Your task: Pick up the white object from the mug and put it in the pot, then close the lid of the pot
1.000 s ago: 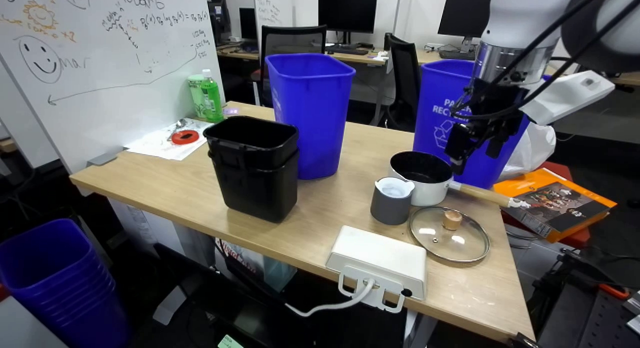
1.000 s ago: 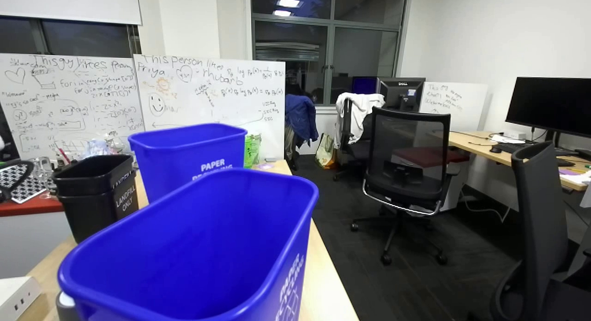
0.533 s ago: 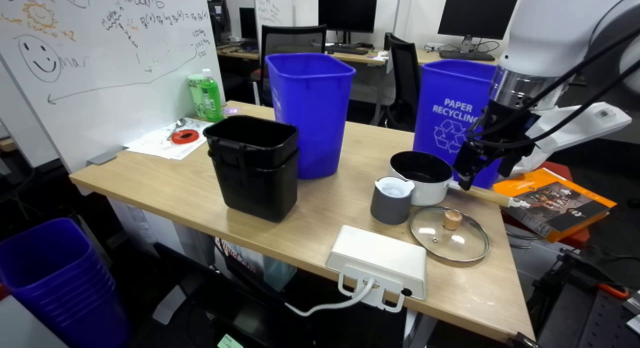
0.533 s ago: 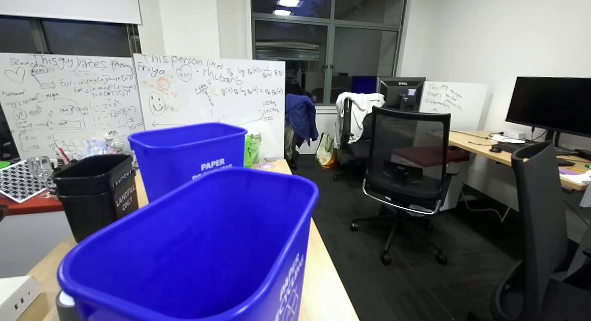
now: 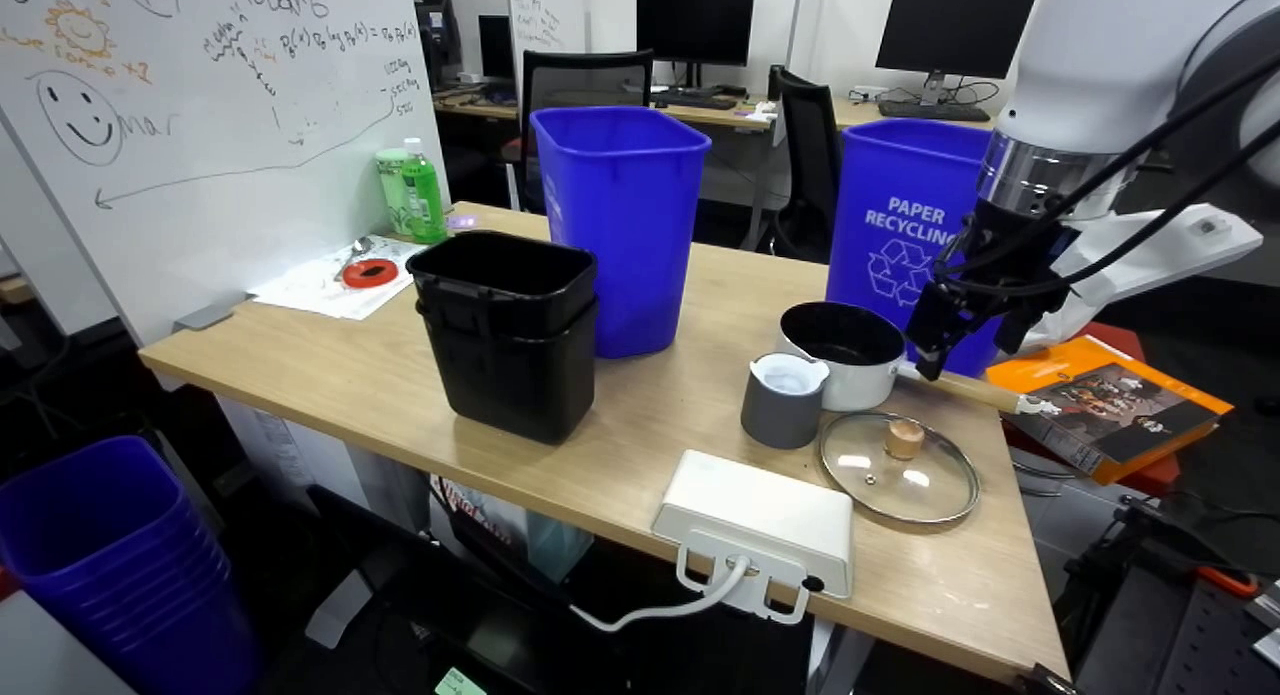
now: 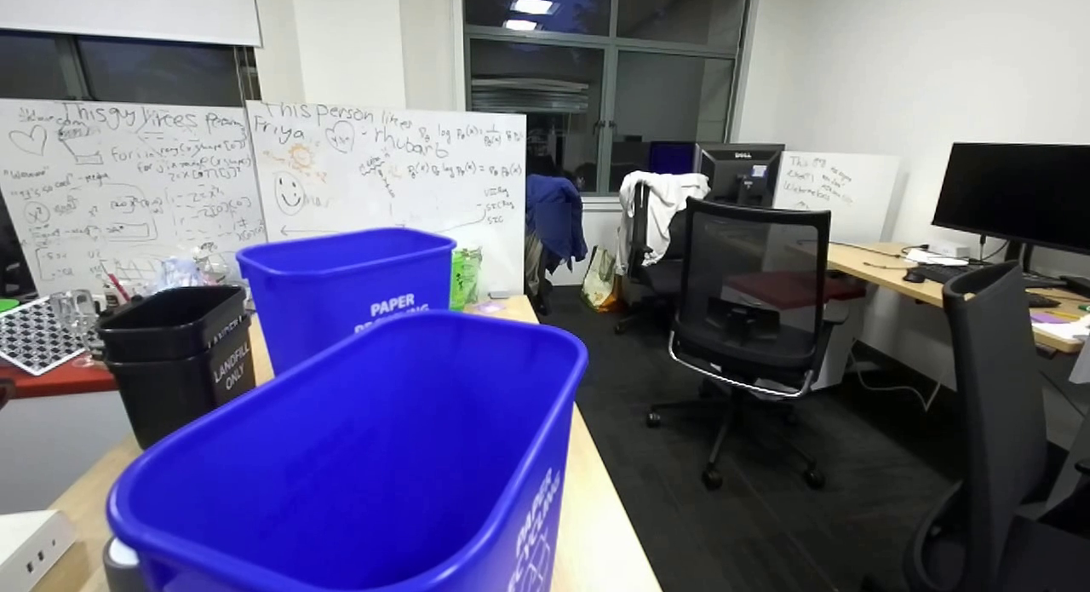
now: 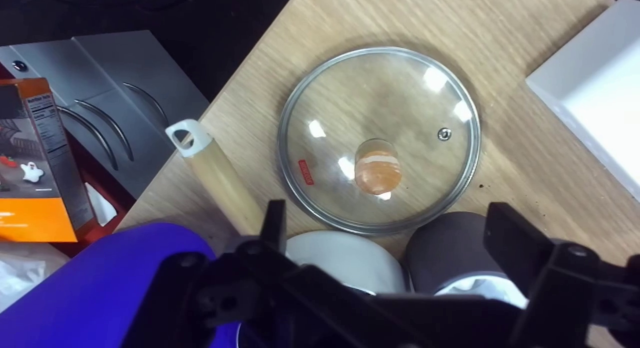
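The dark grey mug stands upright beside the white pot, whose inside is dark. Something whitish shows inside the mug in the wrist view; I cannot tell a loose object from the pale interior. The glass lid lies flat on the table, its wooden knob up; it also shows in the wrist view. My gripper hangs above the pot's handle side. In the wrist view the gripper is open and empty, its own parts hiding much of the pot and mug.
A blue bin stands right behind the pot. Another blue bin and a black bin stand farther left. A white box with a cable sits at the table's front edge. An orange box lies beyond the handle.
Over the last second my arm and gripper moved right and slightly down in an exterior view, away from above the pot. They have kept still for the last half second. The objects have not moved.
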`<state>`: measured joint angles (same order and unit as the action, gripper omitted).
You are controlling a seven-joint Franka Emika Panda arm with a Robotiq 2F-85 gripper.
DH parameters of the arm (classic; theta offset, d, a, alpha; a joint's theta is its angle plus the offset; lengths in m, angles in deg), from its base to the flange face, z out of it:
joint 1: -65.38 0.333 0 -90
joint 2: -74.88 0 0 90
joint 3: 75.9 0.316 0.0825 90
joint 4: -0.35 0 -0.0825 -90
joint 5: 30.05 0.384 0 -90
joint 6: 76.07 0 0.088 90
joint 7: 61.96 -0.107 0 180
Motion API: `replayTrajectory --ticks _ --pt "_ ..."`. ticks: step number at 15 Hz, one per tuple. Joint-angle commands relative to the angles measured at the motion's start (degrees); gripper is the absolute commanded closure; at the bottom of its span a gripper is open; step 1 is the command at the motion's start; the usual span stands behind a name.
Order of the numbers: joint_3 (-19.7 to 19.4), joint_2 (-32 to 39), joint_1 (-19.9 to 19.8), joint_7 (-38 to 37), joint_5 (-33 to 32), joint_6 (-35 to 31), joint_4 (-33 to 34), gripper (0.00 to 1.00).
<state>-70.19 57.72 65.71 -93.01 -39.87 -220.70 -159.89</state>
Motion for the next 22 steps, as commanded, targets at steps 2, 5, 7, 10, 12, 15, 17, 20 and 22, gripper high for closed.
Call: replayTrajectory --ticks 2,5,7,10,12,15,17,20,22 --pt "1.46 1.36 -1.35 -1.53 1.87 -0.84 0.04 0.0" --pt "1.67 3.81 -1.86 -5.99 1.45 -1.91 0.0 0.0" --pt "1.5 6.08 -2.01 -9.16 0.75 -5.33 0.02 0.0" --pt "1.38 9.86 -2.36 -13.88 -0.73 -11.9 0.06 0.0" --pt "1.01 12.13 -2.42 -16.13 -2.09 -14.43 0.1 0.0" --pt "0.19 15.42 -2.13 -20.14 -5.05 -17.67 0.13 0.0" --pt "-0.81 17.66 -1.64 -23.32 -7.6 -19.76 0.16 0.0" --pt "-1.99 20.53 -1.94 -27.9 -13.98 -21.86 0.15 0.0" --pt "-3.5 22.06 -1.83 -31.2 -18.27 -23.14 0.16 0.0"
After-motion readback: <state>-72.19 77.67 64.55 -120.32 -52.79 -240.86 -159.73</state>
